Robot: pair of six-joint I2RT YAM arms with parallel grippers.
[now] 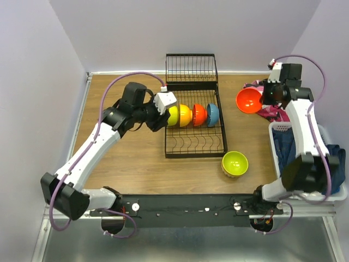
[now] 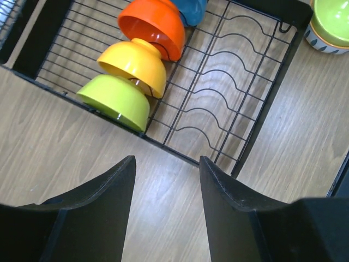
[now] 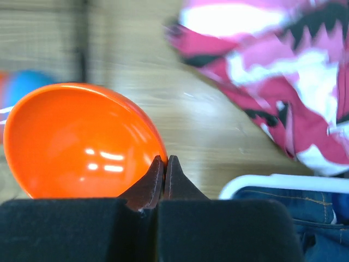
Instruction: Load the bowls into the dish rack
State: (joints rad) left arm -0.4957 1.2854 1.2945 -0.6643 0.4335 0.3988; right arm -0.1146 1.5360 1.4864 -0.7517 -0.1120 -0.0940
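Nearest, a lime bowl (image 1: 235,163) sits upright in a patterned bowl on the table (image 1: 136,164), just off the dish rack's (image 1: 196,155) near right corner. My left claw (image 2: 166,164) hangs open and empty just left of the rack. In the rack, four bowls stand on edge in a row: plain lime bowl (image 1: 173,115), yellow bowl (image 1: 184,115), red-orange bowl (image 1: 199,114), blue bowl (image 1: 212,114). Right of the rack's far end, my right claw (image 3: 164,161) is closed on the rim of an orange bowl (image 3: 82,142).

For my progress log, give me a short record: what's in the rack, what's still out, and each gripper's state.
In dish rack: lime green bowl, yellow bowl, orange bowl, blue bowl, one row
On table: second lime green bowl in a patterned bowl, right of rack
Left gripper: open, empty
Right gripper: shut on second orange bowl, at its rim
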